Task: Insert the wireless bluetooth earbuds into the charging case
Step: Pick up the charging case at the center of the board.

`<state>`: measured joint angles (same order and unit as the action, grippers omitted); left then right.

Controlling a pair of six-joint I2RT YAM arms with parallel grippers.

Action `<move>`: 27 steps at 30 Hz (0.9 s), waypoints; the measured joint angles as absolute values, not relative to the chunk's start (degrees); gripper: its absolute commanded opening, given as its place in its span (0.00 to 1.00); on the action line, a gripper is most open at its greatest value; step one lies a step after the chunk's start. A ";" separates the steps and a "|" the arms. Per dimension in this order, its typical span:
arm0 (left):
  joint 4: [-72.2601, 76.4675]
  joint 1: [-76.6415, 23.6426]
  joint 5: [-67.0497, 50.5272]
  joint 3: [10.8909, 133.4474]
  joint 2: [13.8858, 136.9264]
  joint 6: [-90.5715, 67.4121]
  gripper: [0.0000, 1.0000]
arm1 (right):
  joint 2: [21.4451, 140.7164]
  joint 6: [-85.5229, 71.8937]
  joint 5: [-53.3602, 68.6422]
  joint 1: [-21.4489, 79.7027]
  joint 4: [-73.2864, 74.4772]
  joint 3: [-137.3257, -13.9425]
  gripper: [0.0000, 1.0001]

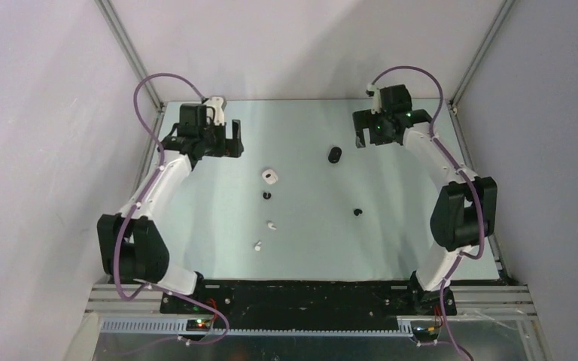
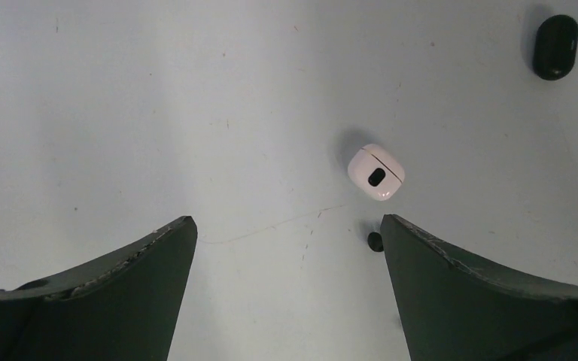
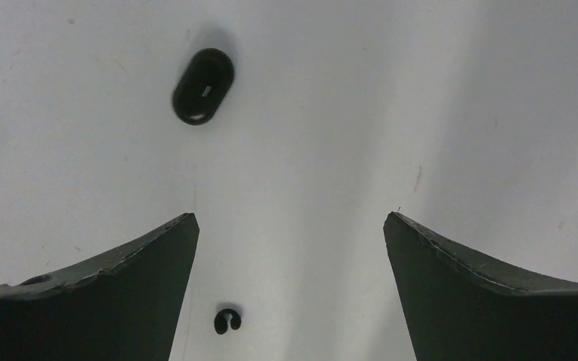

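We're seeing the left hand (image 2: 287,219) and right hand (image 3: 290,218) both spread wide, gripping nothing (tiny white plastic earbuds (image 1: 271,224) and tiny black plastic earbuds (image 1: 357,213) sit loose on the pale table (image 1: 391,241)).

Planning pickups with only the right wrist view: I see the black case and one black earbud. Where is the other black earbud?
Observer: The second black earbud lies just on the near side of the white case, left of the black case.
Operator: And the white earbuds?
Observer: Both white earbuds lie loose and apart, closer to the robot than either case; the nearer one sits slightly further left.
Operator: Is the left gripper busy?
Observer: No, the left gripper is open and holds nothing.
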<state>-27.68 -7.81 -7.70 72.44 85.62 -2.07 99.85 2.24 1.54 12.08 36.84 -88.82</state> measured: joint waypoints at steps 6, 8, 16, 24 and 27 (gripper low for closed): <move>-27.81 -6.42 -8.16 68.79 78.28 -6.50 1.00 | 103.61 6.15 3.90 18.76 38.13 -94.70 0.86; -27.81 -5.34 -8.95 66.26 75.18 -8.86 1.00 | 105.43 6.55 4.58 21.91 38.41 -96.99 0.85; -28.56 1.72 -10.76 57.28 66.72 -17.32 0.97 | 118.50 4.38 5.19 32.14 39.83 -108.99 0.83; -28.25 7.88 -9.58 50.65 61.28 -22.41 0.96 | 129.95 0.08 4.54 37.89 40.14 -116.77 0.85; -28.27 10.11 -9.23 50.24 61.67 -23.57 0.95 | 132.70 -0.93 3.40 39.42 40.25 -118.98 0.84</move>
<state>-28.27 10.11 -9.23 50.24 61.67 -23.57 132.70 -0.93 3.40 39.42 40.25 -118.98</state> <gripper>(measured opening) 0.961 0.852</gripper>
